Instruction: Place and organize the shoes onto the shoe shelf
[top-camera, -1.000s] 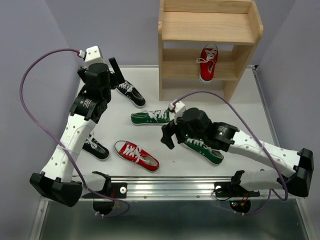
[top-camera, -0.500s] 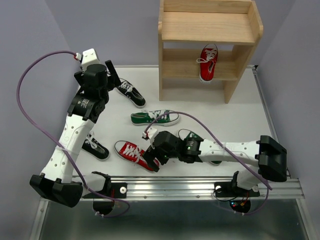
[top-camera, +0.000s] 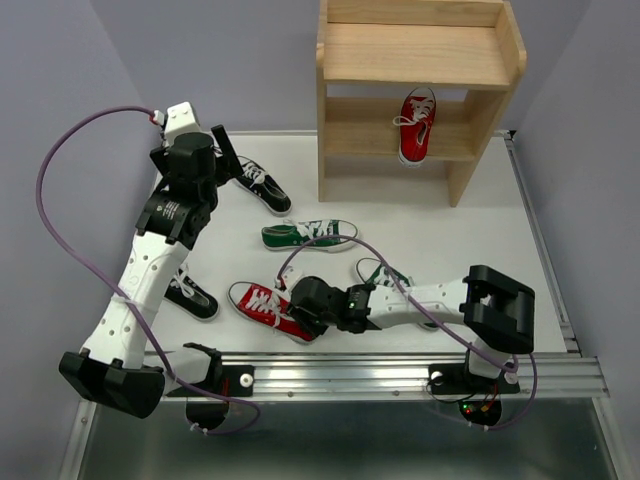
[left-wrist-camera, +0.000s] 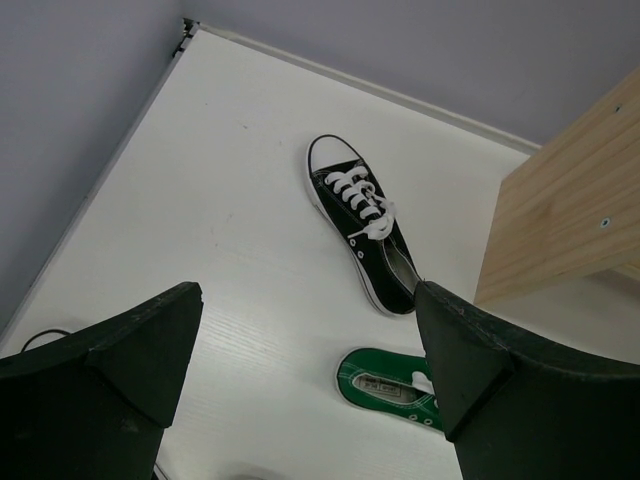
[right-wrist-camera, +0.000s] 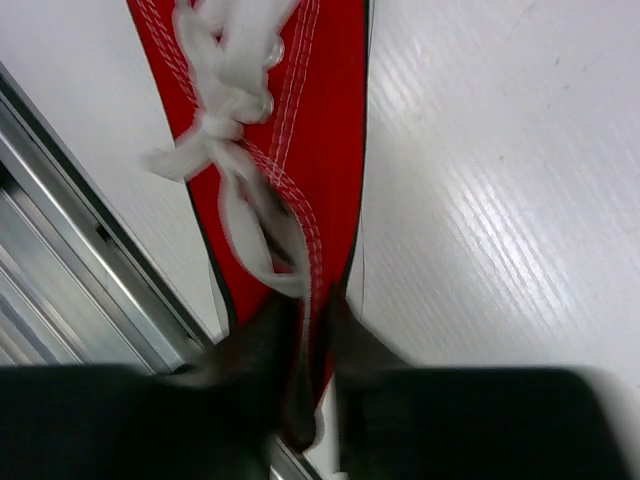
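My right gripper (top-camera: 303, 316) is shut on the side wall of a red shoe (top-camera: 260, 302) near its heel, at the table's front; the right wrist view shows its jaws (right-wrist-camera: 315, 325) pinching the red canvas (right-wrist-camera: 335, 150) beside the white laces. My left gripper (top-camera: 226, 148) hangs open above the far-left table, with a black shoe (left-wrist-camera: 362, 235) beyond its fingertips (left-wrist-camera: 308, 295). That black shoe (top-camera: 262, 185) lies left of the shoe shelf (top-camera: 420, 55). Another red shoe (top-camera: 416, 122) sits on the shelf's lower tier. One green shoe (top-camera: 310, 235) lies mid-table; a second (top-camera: 383, 273) is partly hidden by my right arm.
A second black shoe (top-camera: 190, 293) lies by the left arm's lower link. An aluminium rail (top-camera: 340, 375) runs along the near edge, close to the held red shoe's heel (right-wrist-camera: 60, 250). Purple cables loop off both arms. The shelf's top tier holds nothing.
My right arm swung left from the green shoe to the red shoe at the front, and its jaws went from open to shut on the shoe's side wall. The left arm barely shifted.
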